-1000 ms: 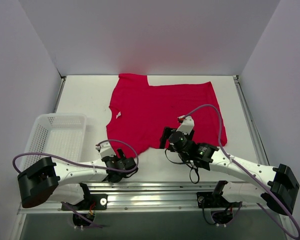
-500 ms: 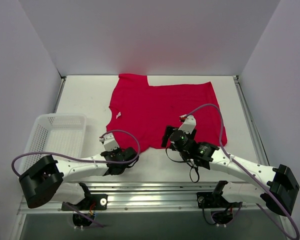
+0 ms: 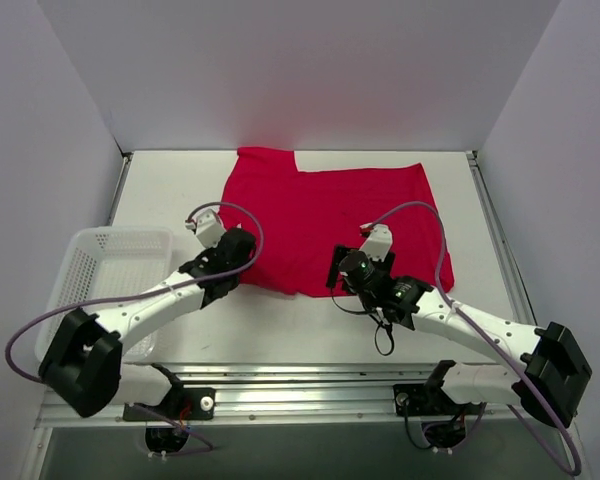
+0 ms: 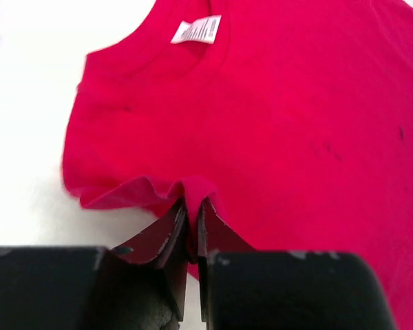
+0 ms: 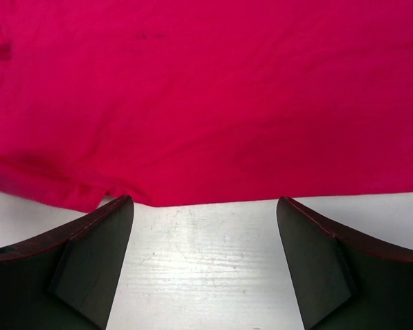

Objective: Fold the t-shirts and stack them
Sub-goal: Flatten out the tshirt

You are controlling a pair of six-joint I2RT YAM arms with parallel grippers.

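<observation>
Red t-shirt (image 3: 330, 215) lies spread mid-desk (image 3: 160, 190), toward the far edge. L gripper (image 4: 193, 212) has jaws nipped tight on a fold at the shirt's left side. R gripper (image 5: 204, 206), jaws wide, hovers over the near hem. White basket (image 3: 110, 260) sits by the left edge.

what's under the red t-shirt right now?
The plain red cloth t-shirt lies spread on the white table, which shows beside it. Anything beneath the cloth is covered. At its edge the left fingers pinch a raised fold.
</observation>
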